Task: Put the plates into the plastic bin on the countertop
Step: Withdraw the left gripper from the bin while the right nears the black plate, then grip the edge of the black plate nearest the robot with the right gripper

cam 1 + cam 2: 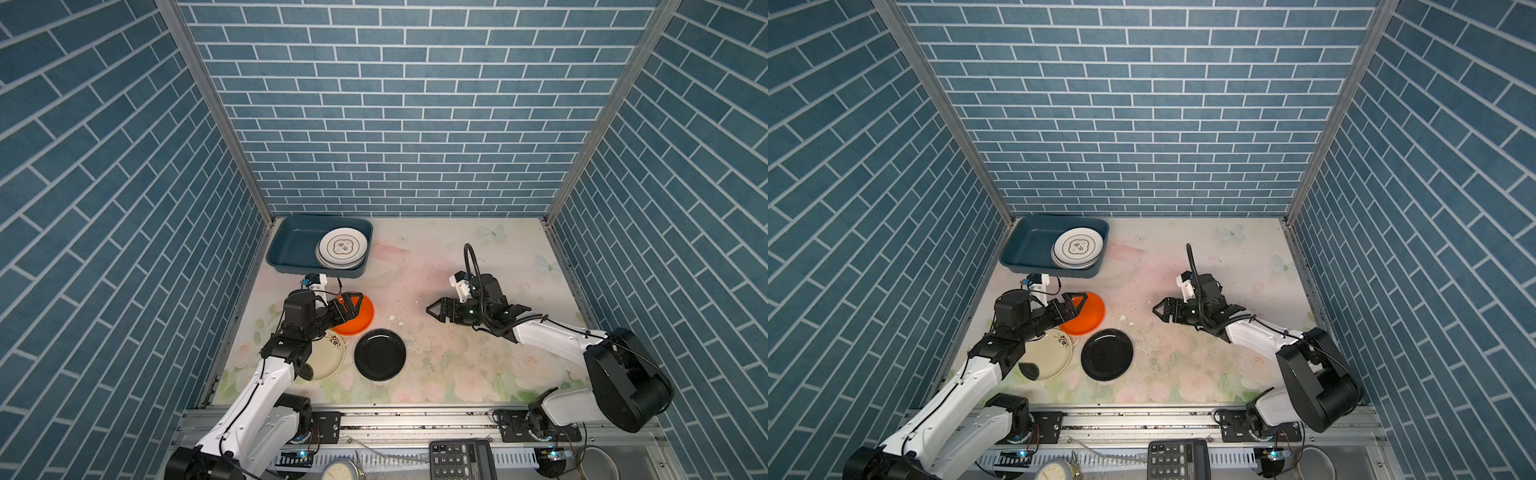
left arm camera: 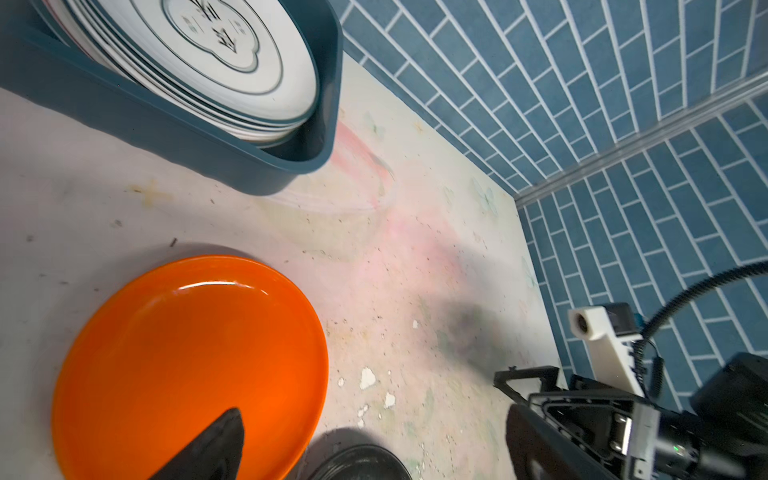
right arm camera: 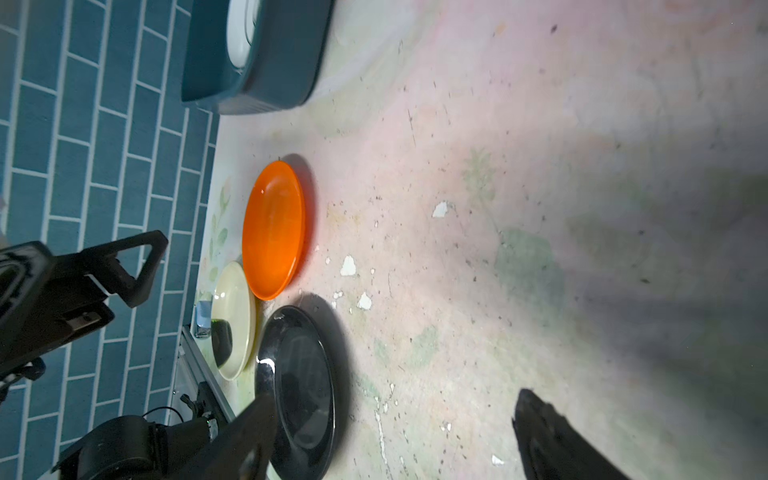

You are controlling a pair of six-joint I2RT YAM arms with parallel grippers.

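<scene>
The dark teal plastic bin (image 1: 291, 245) (image 1: 1027, 245) stands at the countertop's (image 1: 457, 365) back left with a stack of white plates (image 1: 343, 247) (image 2: 208, 62) in its right half. An orange plate (image 1: 359, 320) (image 2: 187, 353), a black plate (image 1: 380, 354) (image 3: 303, 390) and a cream plate (image 1: 330, 359) (image 3: 235, 320) lie in front of it. My left gripper (image 1: 351, 305) (image 2: 374, 424) hovers open over the orange plate's left part, holding nothing. Right of the plates, my right gripper (image 1: 434, 309) (image 3: 392, 411) is open and empty above bare countertop.
Small white chips (image 1: 392, 318) lie between the orange plate and the right gripper. Blue brick walls close in three sides. In front runs a grey rail (image 1: 415, 419), with a calculator (image 1: 461, 459), a white dial disc (image 1: 340, 471) and a metal bowl (image 1: 598, 463) beyond it.
</scene>
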